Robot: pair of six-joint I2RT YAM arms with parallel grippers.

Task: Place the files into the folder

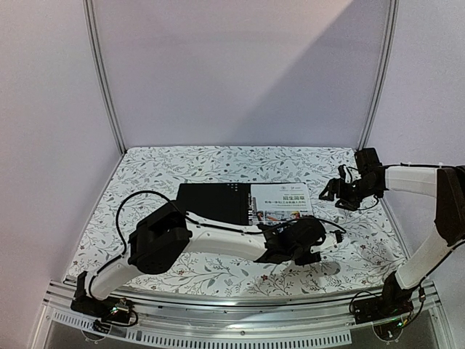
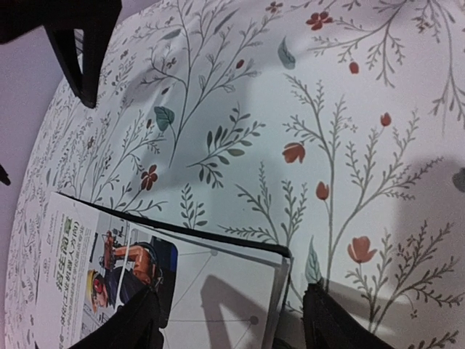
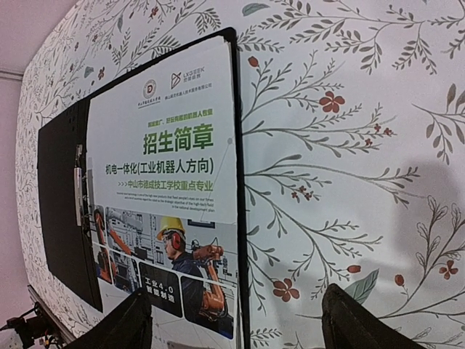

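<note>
Lying in the open folder, the files are presenting their near corner between the wide, empty jaws of the left gripper, while the right gripper, likewise wide, is hovering farther right.

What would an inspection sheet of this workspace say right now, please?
Surface: floral tablecloth, lying flat.
Job's things: folder open, black inside up; brochure sheet lying on its right half.
Clutter: nothing seen.
Grippers: left gripper open, fingers either side of the sheet's near corner; right gripper open, raised beside the folder's right edge, holding nothing.
Cables: black cable loops above the left arm.
Surroundings: plain pale walls, metal frame posts.
</note>
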